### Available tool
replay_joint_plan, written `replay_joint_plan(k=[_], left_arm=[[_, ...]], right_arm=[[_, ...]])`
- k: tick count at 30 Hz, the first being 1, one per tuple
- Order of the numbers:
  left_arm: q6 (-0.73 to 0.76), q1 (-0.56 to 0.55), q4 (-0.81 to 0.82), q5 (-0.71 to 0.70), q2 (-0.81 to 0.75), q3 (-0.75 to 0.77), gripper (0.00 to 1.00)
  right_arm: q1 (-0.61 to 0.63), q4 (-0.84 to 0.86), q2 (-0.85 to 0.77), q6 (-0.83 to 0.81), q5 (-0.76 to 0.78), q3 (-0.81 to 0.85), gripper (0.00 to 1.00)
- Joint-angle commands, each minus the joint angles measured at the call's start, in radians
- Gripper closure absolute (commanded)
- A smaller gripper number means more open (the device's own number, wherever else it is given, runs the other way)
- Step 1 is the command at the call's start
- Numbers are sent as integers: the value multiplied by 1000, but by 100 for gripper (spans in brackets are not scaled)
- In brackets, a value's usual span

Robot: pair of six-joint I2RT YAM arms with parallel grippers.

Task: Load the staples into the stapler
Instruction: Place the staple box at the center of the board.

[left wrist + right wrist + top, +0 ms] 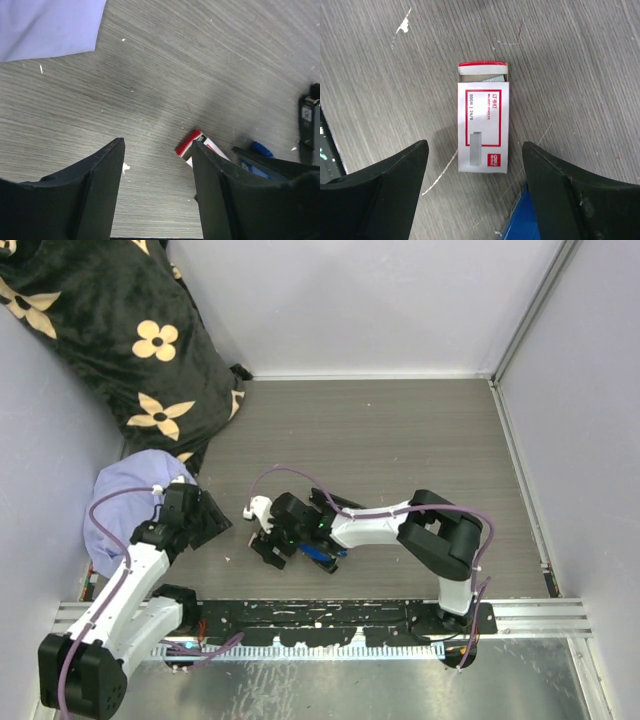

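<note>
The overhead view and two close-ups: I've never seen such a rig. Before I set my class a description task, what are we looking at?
Two robot arms stand at the table's near edge, each ending in a two-fingered pincer. The wide picture looks down from above; the others come from a camera on each wrist. The right pincer hangs open over a white-and-red staple box lying flat, end flap open. The left pincer is open and empty. A blue item beside the box is mostly hidden. A purple cloth and a flowered cushion lie at far left. Nothing is held.
</note>
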Motion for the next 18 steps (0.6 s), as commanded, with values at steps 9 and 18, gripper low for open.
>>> replay_joint_plan(k=[9,18], left_arm=[[179,-149,-10,-5,222,100,57],[232,-289,28,-75,378,170,64]], right_arm=[[-25,51,-308,120,-31,-128,22],[-25,98,-279,150,-74,-157,28]])
